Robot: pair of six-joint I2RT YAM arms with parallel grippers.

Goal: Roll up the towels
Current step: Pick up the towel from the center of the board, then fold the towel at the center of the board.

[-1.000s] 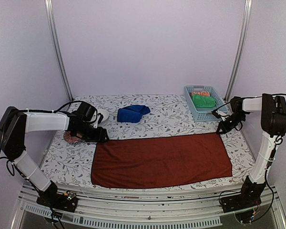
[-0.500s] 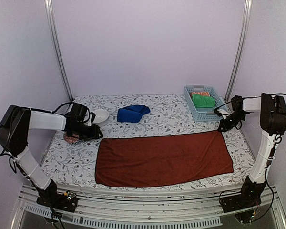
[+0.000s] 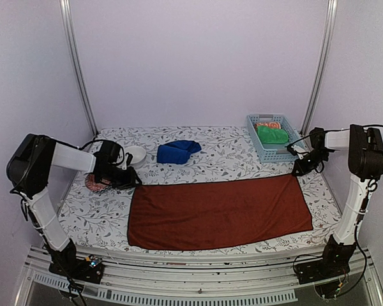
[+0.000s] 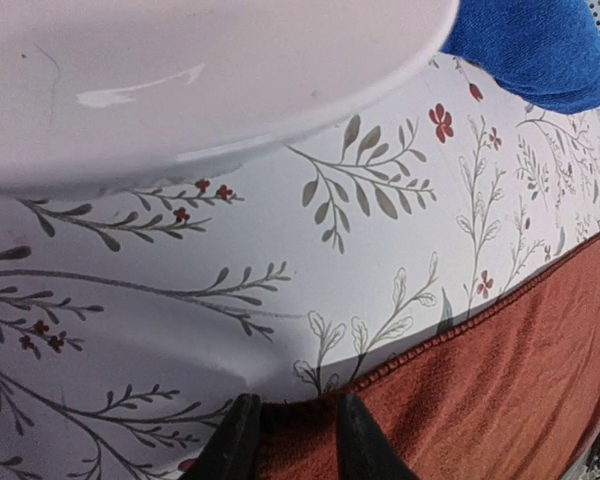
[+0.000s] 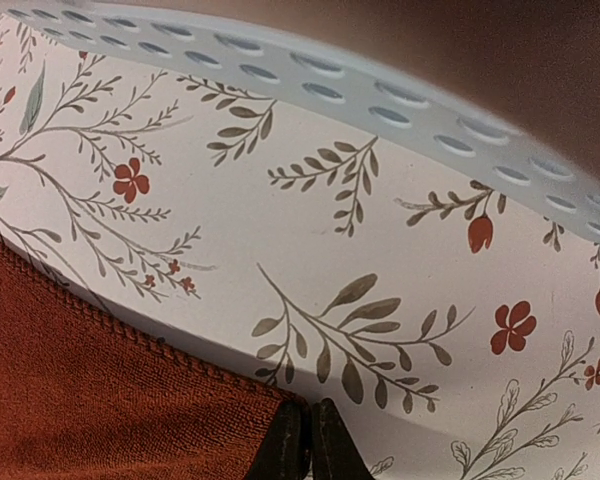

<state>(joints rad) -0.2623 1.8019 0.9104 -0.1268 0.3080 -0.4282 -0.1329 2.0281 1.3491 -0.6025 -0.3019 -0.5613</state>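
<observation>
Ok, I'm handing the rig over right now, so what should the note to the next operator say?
Left gripper: its fingers straddle the far-left corner of the red towel; it is not gripping yet.
Right gripper: pinched shut on the far-right corner of the same towel.
The red towel lies spread flat. The blue towel sits bunched behind it, with no gripper on it.
Done: red towel flattened. Left: roll both towels.

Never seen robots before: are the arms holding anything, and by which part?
Only the right one holds the red towel: left gripper is still open around its far left corner, right gripper pinches its far right corner.
</observation>
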